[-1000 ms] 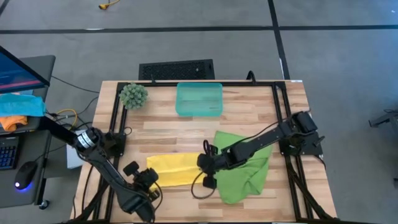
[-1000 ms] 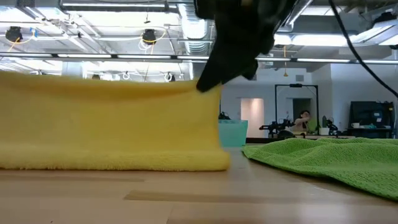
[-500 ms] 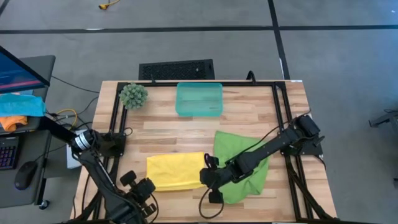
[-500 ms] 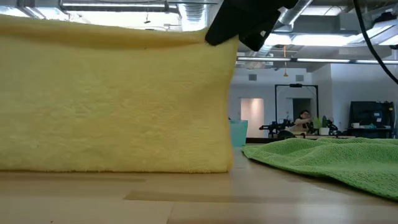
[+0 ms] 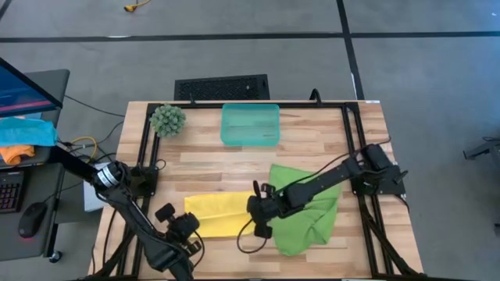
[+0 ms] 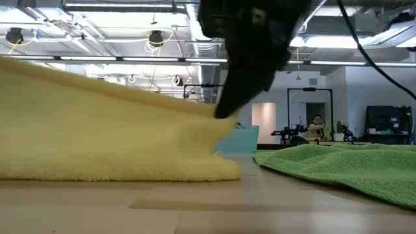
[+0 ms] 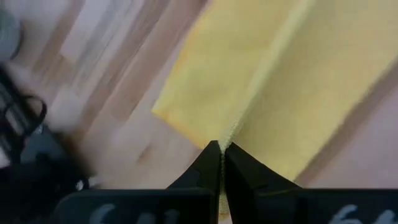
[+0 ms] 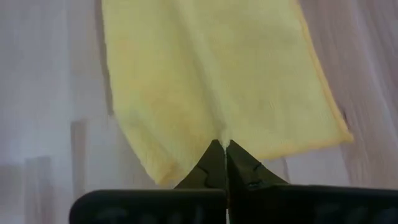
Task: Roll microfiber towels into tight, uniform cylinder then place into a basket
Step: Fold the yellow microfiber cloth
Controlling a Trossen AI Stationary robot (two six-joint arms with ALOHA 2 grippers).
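Lowered again since half a second ago, the yellow towel (image 5: 216, 214) lies at the table's (image 5: 312, 140) near edge, long axis left to right. The left gripper (image 5: 187, 224) is clamped on its left end and the right gripper (image 5: 253, 208) pinches its right end, which sags in the low view. Its layering is hard to judge; the green towel (image 5: 308, 209) lies just right, the basket (image 5: 250, 125) far behind.

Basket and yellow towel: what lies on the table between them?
In the high view, only bare wooden table separates the basket from the yellow towel; the green towel lies off to the right.
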